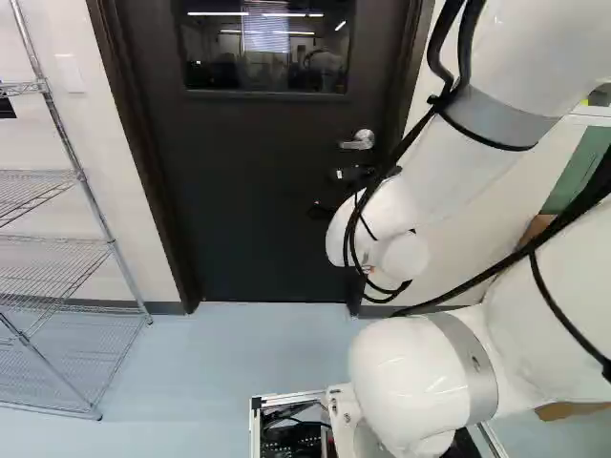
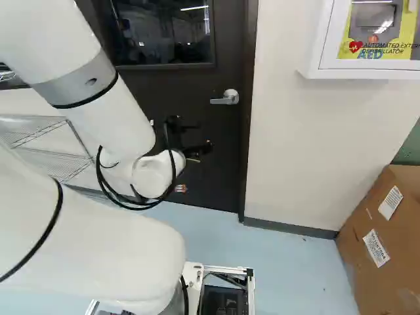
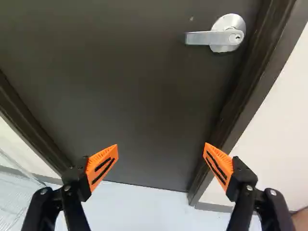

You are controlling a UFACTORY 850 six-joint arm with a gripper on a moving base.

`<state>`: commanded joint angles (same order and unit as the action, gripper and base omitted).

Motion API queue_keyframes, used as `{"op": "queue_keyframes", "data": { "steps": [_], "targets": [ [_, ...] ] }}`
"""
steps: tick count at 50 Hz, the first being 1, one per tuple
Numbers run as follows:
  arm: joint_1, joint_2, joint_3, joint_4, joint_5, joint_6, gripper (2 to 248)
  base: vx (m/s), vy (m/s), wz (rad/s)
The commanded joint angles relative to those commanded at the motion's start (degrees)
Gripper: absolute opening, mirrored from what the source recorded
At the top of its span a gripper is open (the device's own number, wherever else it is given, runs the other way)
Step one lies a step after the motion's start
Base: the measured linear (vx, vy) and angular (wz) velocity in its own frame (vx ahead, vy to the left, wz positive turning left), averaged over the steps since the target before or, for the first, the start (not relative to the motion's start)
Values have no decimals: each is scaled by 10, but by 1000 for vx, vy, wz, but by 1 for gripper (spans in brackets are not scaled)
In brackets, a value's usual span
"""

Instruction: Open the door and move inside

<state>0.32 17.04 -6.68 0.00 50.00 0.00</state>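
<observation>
Where the dark door (image 2: 226, 151) nears the upright of its frame (image 2: 249, 111) on the handle side, a silver lever handle (image 2: 225, 98) is mounted, level, pointing inward over the door from that edge. The door stands closed in its frame. Above the handle's height, a window (image 1: 267, 43) fills much of the door's upper part. The gripper (image 2: 197, 138) appears below and left of the handle in the right base view, apart from it. In the wrist view its fingers are spread wide, their orange pads (image 3: 103, 166) facing one another with nothing gripped, and the handle lies farther ahead. Beyond the frame's handle side comes a pale wall (image 2: 289, 157), carrying a white cabinet (image 2: 326, 65); below and to the right of that, a cardboard box (image 2: 364, 230) sits on the floor (image 2: 289, 262). Past the frame's opposite side stands wire shelving (image 1: 76, 162).
</observation>
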Motion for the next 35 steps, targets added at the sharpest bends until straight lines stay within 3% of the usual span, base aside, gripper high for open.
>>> {"op": "queue_keyframes", "data": {
  "steps": [35],
  "targets": [
    [20, -27, -73, 0, 0, 0, 247, 0, 0, 0]
  ]
}}
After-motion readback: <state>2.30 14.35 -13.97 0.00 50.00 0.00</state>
